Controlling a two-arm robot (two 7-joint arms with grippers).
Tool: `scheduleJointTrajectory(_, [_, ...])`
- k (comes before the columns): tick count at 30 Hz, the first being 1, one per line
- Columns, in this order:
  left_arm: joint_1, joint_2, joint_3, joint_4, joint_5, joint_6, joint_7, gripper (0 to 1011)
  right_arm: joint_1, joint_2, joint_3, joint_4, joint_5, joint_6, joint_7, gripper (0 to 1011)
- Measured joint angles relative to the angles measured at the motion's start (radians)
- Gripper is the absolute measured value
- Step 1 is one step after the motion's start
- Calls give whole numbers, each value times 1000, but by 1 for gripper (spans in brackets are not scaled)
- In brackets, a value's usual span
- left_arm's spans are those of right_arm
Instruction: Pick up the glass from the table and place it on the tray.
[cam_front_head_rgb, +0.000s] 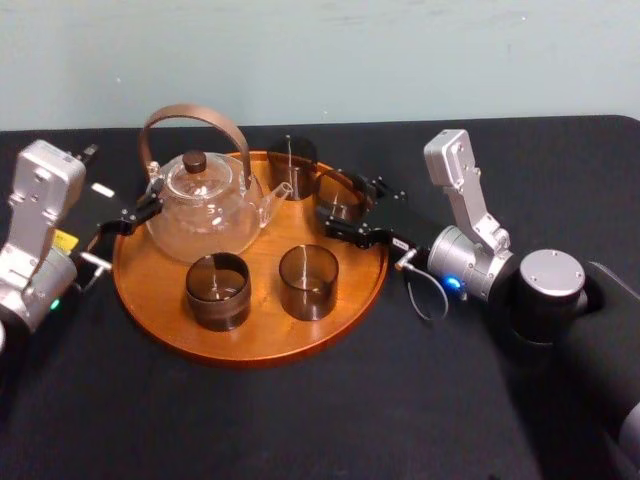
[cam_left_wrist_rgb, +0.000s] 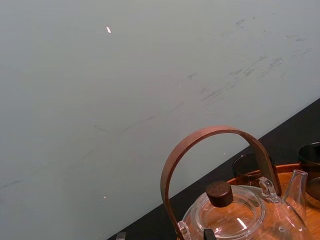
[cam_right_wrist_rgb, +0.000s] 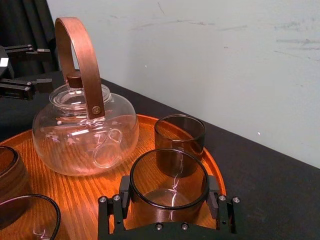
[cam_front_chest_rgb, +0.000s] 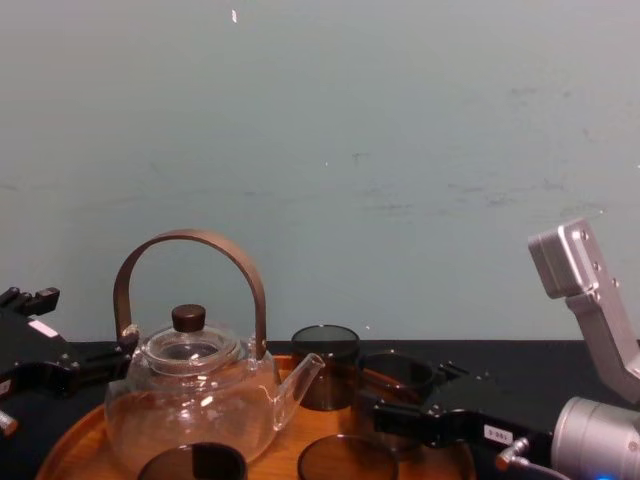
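The right hand (cam_right_wrist_rgb: 170, 200) is clamped on the glass (cam_right_wrist_rgb: 169, 180), one finger on each side, and holds it upright. The glass sits inside the rim of the tray (cam_front_head_rgb: 250, 352) at its right rear part; whether its base touches the wood I cannot tell. The rear glass (cam_right_wrist_rgb: 180, 137) stands just behind it, the teapot (cam_front_head_rgb: 200, 205) points its spout from the left, and the front glasses (cam_front_head_rgb: 308, 282) stand apart towards the robot. So the move is probably straight down, then release. The way out lies to the right, over the rim to the bare surface (cam_front_head_rgb: 300, 420). The left hand (cam_right_wrist_rgb: 42, 67) waits wide open beside the teapot at the tray's left edge.
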Motion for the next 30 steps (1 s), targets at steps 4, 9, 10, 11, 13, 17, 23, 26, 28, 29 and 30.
scheduleJointTrajectory(4, [0, 0, 0, 0, 0, 0, 0, 1001, 6, -4, -1, 12, -2, -2, 4, 904])
scheduleJointTrajectory(9, [0, 0, 0, 0, 0, 0, 0, 1001, 12, -11, 1, 28, -2, -3, 7, 905])
scheduleJointTrajectory(10, [0, 0, 0, 0, 0, 0, 0, 1001, 13, -12, 2, 30, -1, -3, 8, 905])
scheduleJointTrajectory(11, [0, 0, 0, 0, 0, 0, 0, 1001, 13, -13, 3, 32, 0, -3, 9, 904])
scheduleJointTrajectory(13, [0, 0, 0, 0, 0, 0, 0, 1001, 13, -13, 3, 32, 0, -3, 9, 904])
scheduleJointTrajectory(17, [0, 0, 0, 0, 0, 0, 0, 1001, 13, -12, 3, 31, 0, -3, 9, 904])
scheduleJointTrajectory(23, [0, 0, 0, 0, 0, 0, 0, 1001, 13, -12, 2, 29, 0, -2, 8, 904])
scheduleJointTrajectory(26, [0, 0, 0, 0, 0, 0, 0, 1001, 12, -12, 2, 28, 0, -2, 8, 904])
scheduleJointTrajectory(28, [0, 0, 0, 0, 0, 0, 0, 1001, 12, -11, 2, 28, 0, -2, 8, 904])
scheduleJointTrajectory(29, [0, 0, 0, 0, 0, 0, 0, 1001, 12, -11, 2, 28, 0, -2, 8, 904])
scheduleJointTrajectory(30, [0, 0, 0, 0, 0, 0, 0, 1001, 12, -11, 2, 27, 0, -2, 8, 904])
